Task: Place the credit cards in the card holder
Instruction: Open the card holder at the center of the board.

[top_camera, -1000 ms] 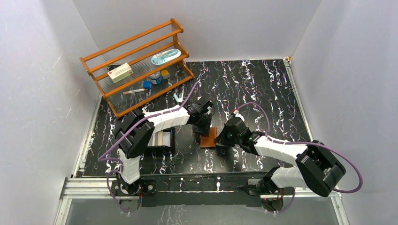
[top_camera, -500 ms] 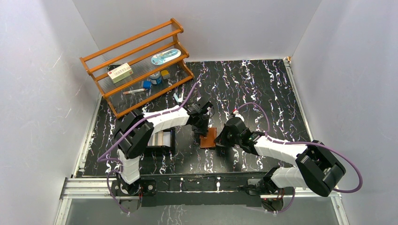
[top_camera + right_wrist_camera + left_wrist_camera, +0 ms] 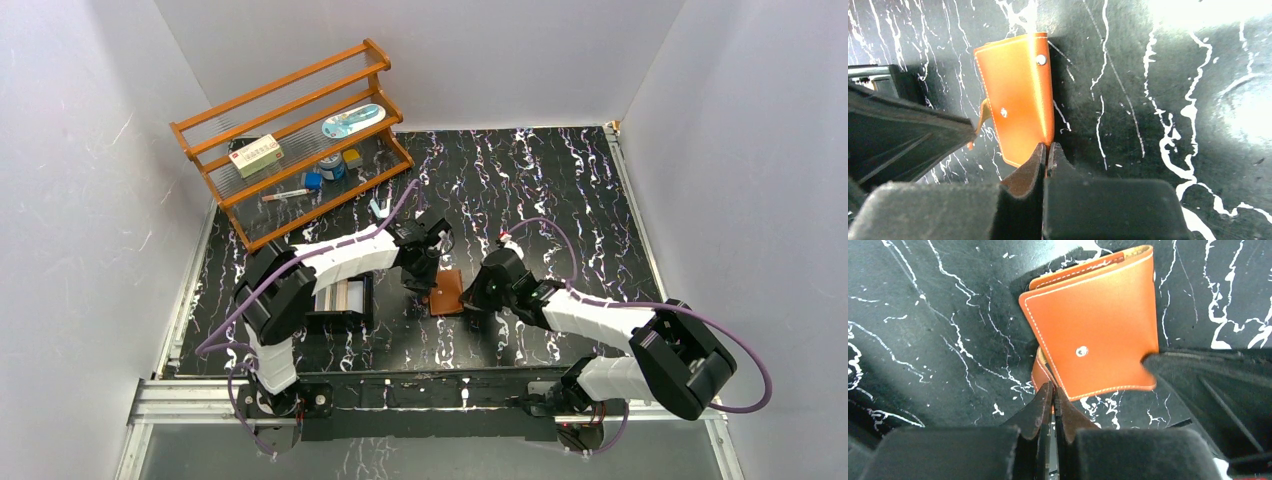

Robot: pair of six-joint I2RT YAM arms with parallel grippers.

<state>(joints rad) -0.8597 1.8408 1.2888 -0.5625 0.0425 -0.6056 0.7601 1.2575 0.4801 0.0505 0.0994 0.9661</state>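
Surface: table — glossy black with white marble-like veins; bright glare patches show in both wrist views.
Room: plain pale walls close in three sides; a metal rail runs along the near edge by the arm bases.
Rack: wooden shelf rack in the far left corner, with small items on its shelves.
Card holder: card holder lies mid-table between the two grippers, folded, orange-brown outer leather up, pale stud showing.
Left gripper: left gripper has its fingers pressed together on a leather strap at the holder's corner.
Right gripper: right gripper has its fingers closed, pinching the holder's edge.
Credit cards: credit cards sit in a black tray beside the left arm — apart from the holder, to its left.
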